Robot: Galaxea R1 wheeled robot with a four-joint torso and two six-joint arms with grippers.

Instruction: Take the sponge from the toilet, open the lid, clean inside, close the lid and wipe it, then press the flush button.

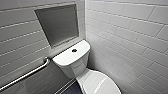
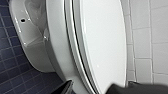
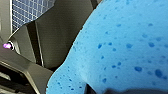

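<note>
The white toilet (image 1: 75,62) stands in the corner, with a dark round flush button (image 1: 74,50) on its tank top. The oval lid (image 1: 100,83) lies down over the bowl. In the left wrist view the lid (image 2: 102,45) is close up, and my left gripper (image 2: 91,88) stands open just off its rim, one dark finger (image 2: 63,88) on each side. The bright blue sponge (image 3: 120,47) is large in the right wrist view, and my right gripper (image 3: 105,83) is shut on it.
A steel grab bar (image 1: 25,75) runs along the left wall beside the tank. A grey framed panel (image 1: 58,23) sits above the tank. White tiled walls close in on both sides. Dark blue floor tiles (image 2: 15,75) lie beside the toilet base.
</note>
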